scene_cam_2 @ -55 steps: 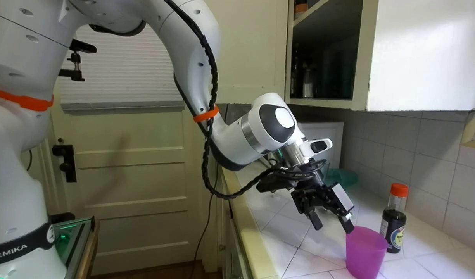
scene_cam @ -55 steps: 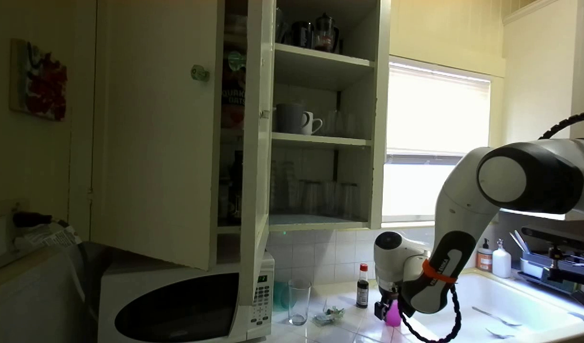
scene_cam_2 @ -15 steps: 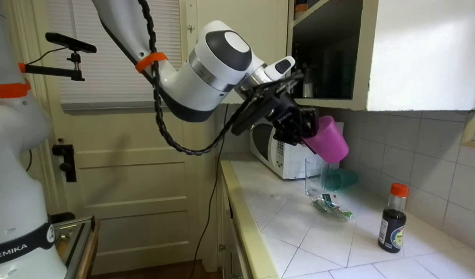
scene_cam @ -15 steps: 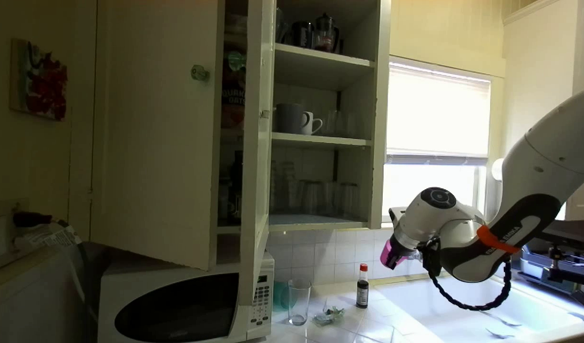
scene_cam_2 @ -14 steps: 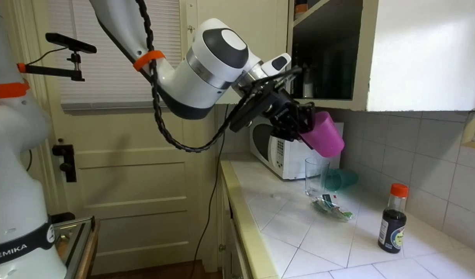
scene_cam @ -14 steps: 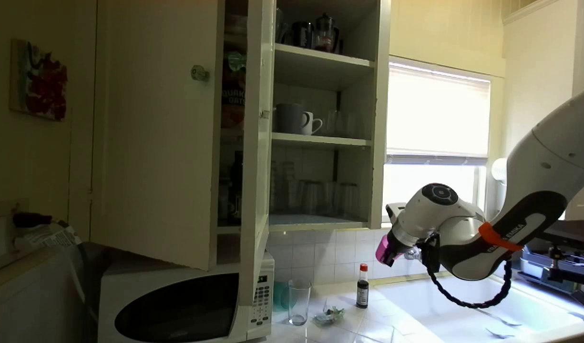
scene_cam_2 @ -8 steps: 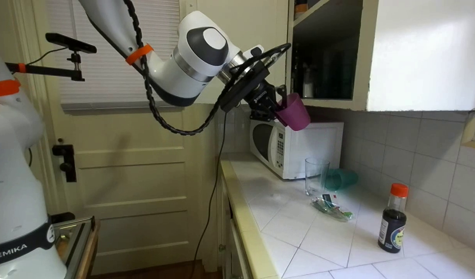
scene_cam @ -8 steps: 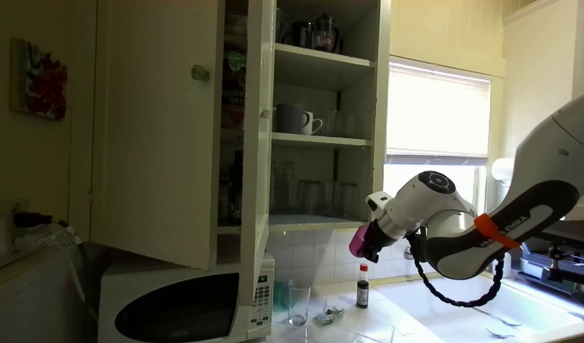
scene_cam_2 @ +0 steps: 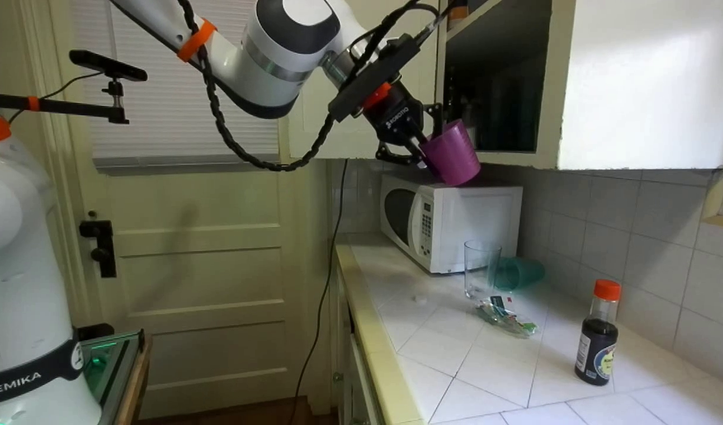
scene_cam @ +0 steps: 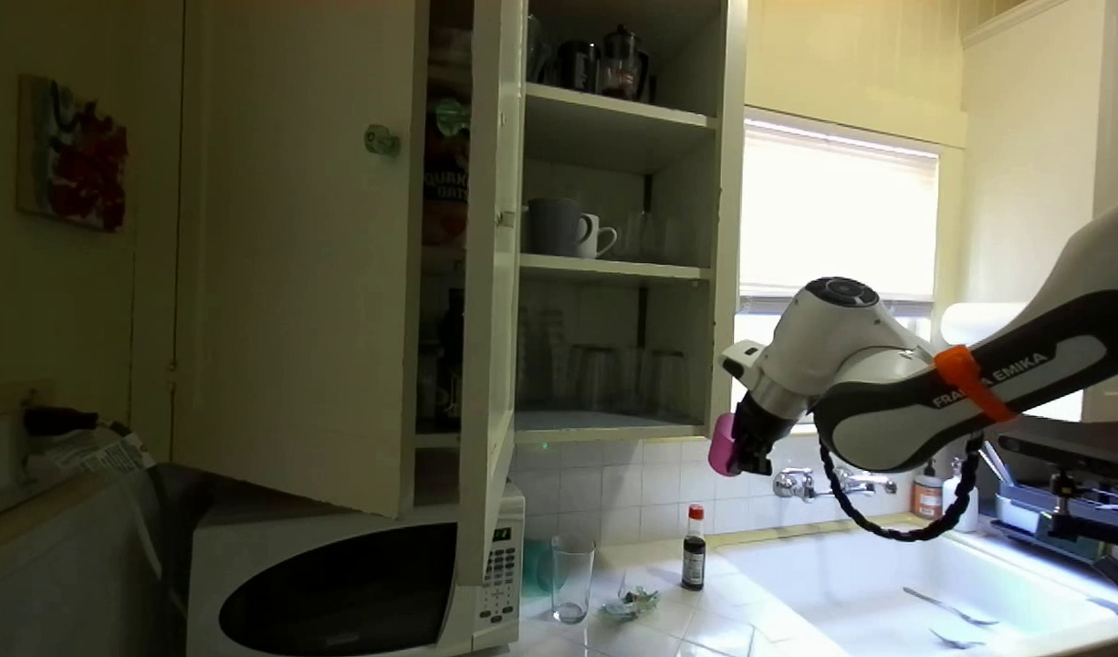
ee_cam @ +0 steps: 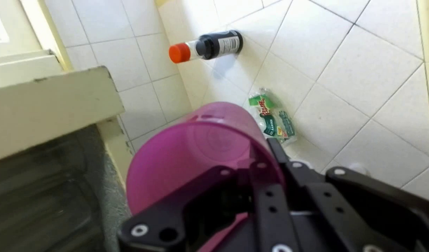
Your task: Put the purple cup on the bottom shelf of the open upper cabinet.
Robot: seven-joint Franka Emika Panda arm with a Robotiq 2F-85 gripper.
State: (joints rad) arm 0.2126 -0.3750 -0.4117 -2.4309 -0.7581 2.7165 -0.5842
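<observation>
The purple cup [scene_cam_2: 452, 154] hangs well above the bench [scene_cam_2: 497, 372], its wall pinched by the end effector [ee_cam: 269, 154] — one finger inside the mouth, one outside. Its long axis runs roughly in line with the end effector, mouth toward it, base slanting down and away. In an exterior view the bottom shelf [scene_cam: 604, 422] of the upper cabinet [scene_cam: 726, 182] lies left of the cup; in both exterior views the base shows lower than that board's front edge. So the coming move, I judge, needs lift and uprighting first — going straight across, the base could catch.
</observation>
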